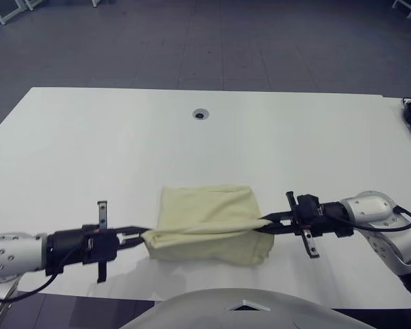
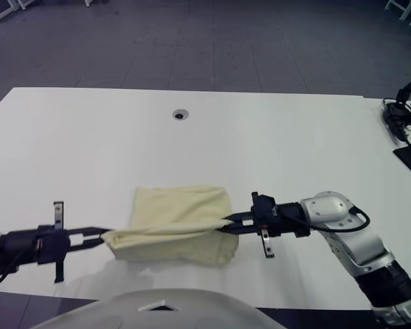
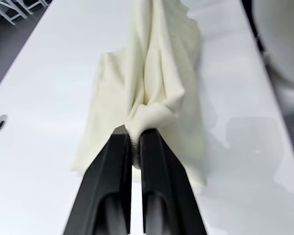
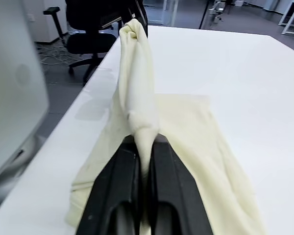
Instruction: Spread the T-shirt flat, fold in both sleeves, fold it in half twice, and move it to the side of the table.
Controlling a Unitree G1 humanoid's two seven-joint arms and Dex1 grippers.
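Left end effector (image 1: pixel 142 236) and right end effector (image 1: pixel 266 225) — both clamped tight on the T-shirt (image 1: pixel 205 205).

Bare white tabletop (image 1: pixel 89 151) runs wide from 9 through 12 to 3 o'clock of the pale yellow folded cloth T-shirt (image 1: pixel 205 216). A small round grey cable port (image 1: pixel 200 114) is set into the surface at 12. Black cable bundle (image 2: pixel 397 113) at the far right edge, about 2. 9 is blocked by the left gripper (image 1: pixel 145 236), 3 by the right gripper (image 1: pixel 264 223), both clamped on the shirt.
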